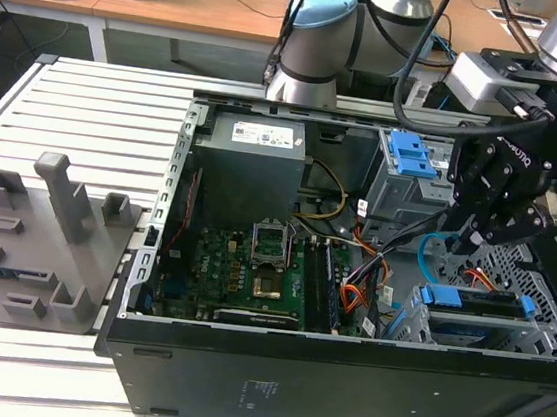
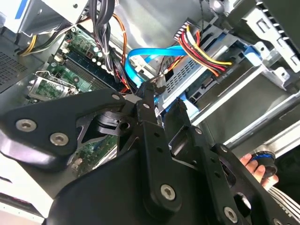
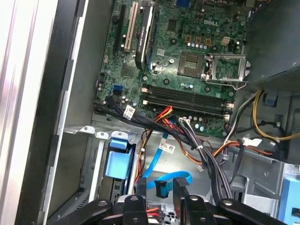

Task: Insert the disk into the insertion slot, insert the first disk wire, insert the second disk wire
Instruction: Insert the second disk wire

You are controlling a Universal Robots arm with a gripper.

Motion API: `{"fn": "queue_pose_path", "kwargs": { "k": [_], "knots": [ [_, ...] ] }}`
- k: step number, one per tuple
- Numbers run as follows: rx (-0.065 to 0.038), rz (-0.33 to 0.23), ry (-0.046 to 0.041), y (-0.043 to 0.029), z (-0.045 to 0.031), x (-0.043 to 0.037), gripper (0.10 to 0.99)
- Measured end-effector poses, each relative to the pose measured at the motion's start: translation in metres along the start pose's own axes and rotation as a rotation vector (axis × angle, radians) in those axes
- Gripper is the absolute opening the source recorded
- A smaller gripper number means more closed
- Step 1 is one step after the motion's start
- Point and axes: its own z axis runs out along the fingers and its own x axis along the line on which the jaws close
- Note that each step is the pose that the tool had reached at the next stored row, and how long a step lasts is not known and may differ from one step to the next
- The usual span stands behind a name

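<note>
Hovering my gripper (image 1: pixel 480 235) above the seated disk (image 1: pixel 479 302), I held it open near the light blue cable's plug (image 3: pixel 162 188).

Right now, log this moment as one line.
disk: seated in insertion slot | first disk wire: not plugged into disk | pincer: at second disk wire plug

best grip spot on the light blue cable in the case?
Probably the small dark plug at the end of the light blue cable, not the thin flat run. The plug is the one stiff, blocky part; the rest loops loosely and would likely bend or slip. Come from the open side of the case, where the gripper hangs close to it, pinching the plug's flat faces.
</note>
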Motion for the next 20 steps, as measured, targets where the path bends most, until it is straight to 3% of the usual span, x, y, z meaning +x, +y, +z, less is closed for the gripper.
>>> {"fn": "queue_pose_path", "kwargs": {
  "k": [4,8,9,12,17,20],
  "knots": [
    [0.000,-0.004,0.0030,0.0016,0.0056,-0.0008,0.361],
    [-0.001,-0.006,0.0057,0.0020,0.0062,-0.0009,0.361],
    [-0.001,-0.007,0.0056,0.0020,0.0063,-0.0009,0.349],
    [-0.001,-0.008,0.0057,0.0020,0.0063,-0.0009,0.165],
    [0.000,-0.009,0.0056,0.0020,0.0064,-0.0006,0.165],
    [0.000,-0.010,0.0057,0.0029,0.0066,0.0046,0.165]
  ]
}}
